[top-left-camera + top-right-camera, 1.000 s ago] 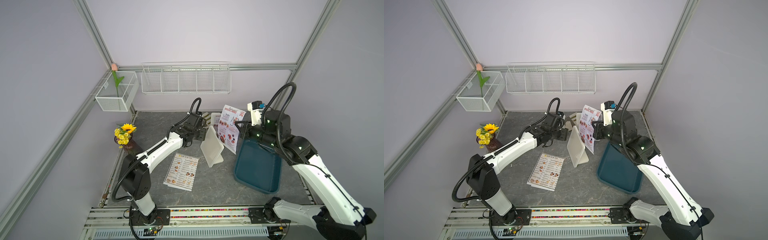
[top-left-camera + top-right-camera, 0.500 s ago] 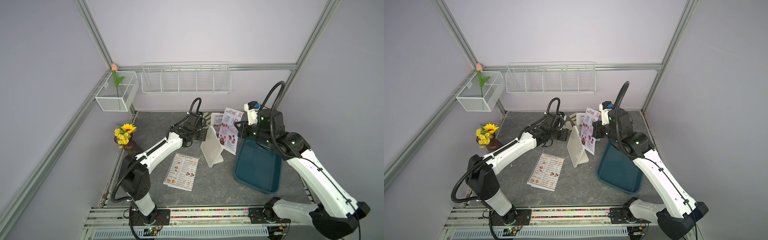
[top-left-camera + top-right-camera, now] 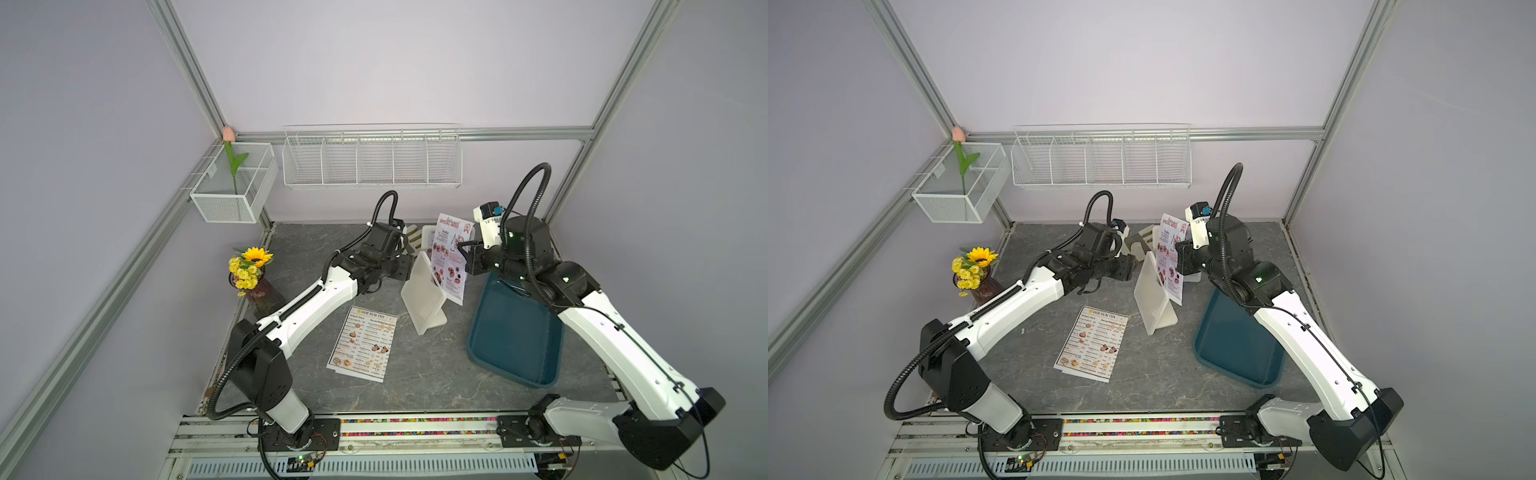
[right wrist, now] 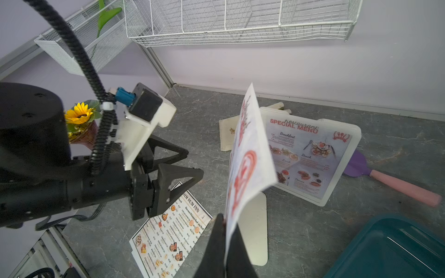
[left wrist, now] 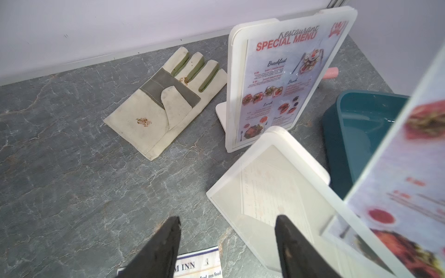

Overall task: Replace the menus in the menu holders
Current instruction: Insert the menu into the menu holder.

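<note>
Pinching a SPECIAL MENU sheet (image 4: 250,168), the right claw (image 4: 227,222) is closed; left claw (image 5: 227,217) gapes, empty.

Grey marbled table (image 3: 415,386); dark teal tray (image 3: 515,345) at lower right; white holder (image 3: 424,295); red-headed menu (image 3: 451,253); yellow sunflower (image 3: 254,256); cream glove (image 5: 163,106) with green stripes, perhaps rust-stained.
</note>
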